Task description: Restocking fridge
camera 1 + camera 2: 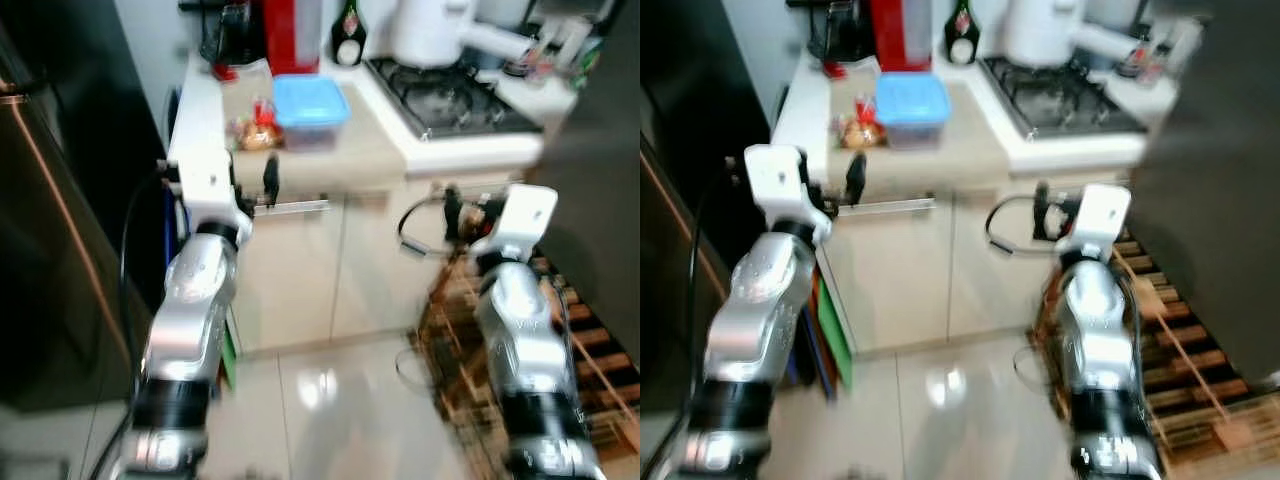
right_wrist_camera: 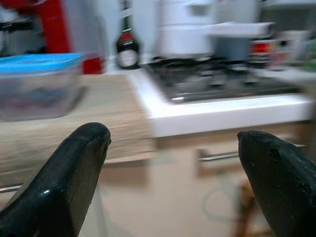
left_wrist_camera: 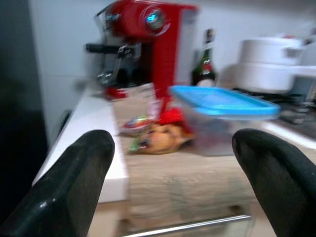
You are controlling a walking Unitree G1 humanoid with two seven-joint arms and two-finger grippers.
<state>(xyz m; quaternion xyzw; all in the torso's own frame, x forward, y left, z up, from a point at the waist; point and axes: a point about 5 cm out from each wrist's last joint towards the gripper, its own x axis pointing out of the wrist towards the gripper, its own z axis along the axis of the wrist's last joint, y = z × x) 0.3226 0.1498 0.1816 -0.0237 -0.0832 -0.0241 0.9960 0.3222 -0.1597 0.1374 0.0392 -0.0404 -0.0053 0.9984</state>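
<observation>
A clear container with a blue lid [image 1: 311,105] sits on the beige mat on the white counter, beside a small bag of food [image 1: 255,131] with something red on it. My left gripper [image 3: 173,143] is held open and empty in front of the counter edge, facing the bag of food [image 3: 158,136] and the container [image 3: 222,113]. My right gripper [image 2: 173,138] is also open and empty, lower and further right, level with the counter edge by the gas hob [image 2: 222,79]. The dark fridge [image 1: 40,250] stands at the far left.
A red coffee machine [image 1: 292,35], a dark bottle [image 1: 348,35] and a white pot [image 1: 430,30] stand at the back of the counter. Cream cabinet doors with a metal handle [image 1: 290,208] are below. A wooden rack [image 1: 585,350] stands on the floor at right, under a dark panel [image 1: 600,150].
</observation>
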